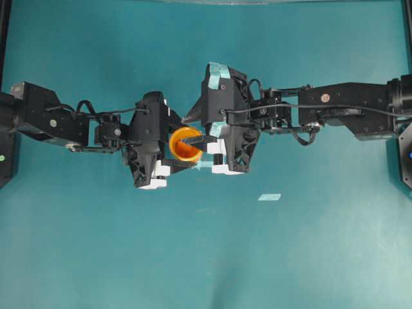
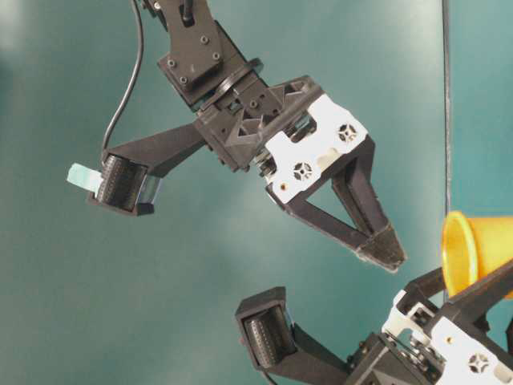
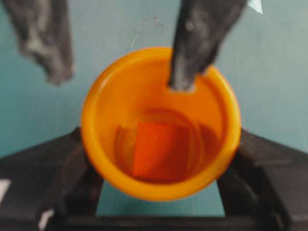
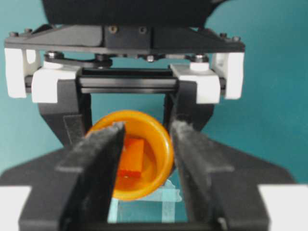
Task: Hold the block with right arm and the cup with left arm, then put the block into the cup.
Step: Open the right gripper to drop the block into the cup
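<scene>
The yellow-orange cup point(image 1: 185, 147) is held off the table, gripped between the fingers of my left gripper point(image 1: 182, 158), the untaped arm. The orange block point(image 3: 161, 149) lies at the bottom of the cup point(image 3: 86, 125); it also shows in the right wrist view point(image 4: 132, 156). My right gripper point(image 4: 147, 144), the teal-taped one, is open and empty just above the cup point(image 4: 161, 139). One of its fingers point(image 3: 192, 48) reaches over the cup's rim; the other stands outside it. The table-level view shows the right gripper point(image 2: 252, 216) side-on beside the cup point(image 2: 473, 249).
A pale blue tape square point(image 4: 168, 199) lies on the teal table under the cup. A loose strip of pale tape point(image 1: 270, 197) lies to the right of the grippers. Both arms meet at the table's middle.
</scene>
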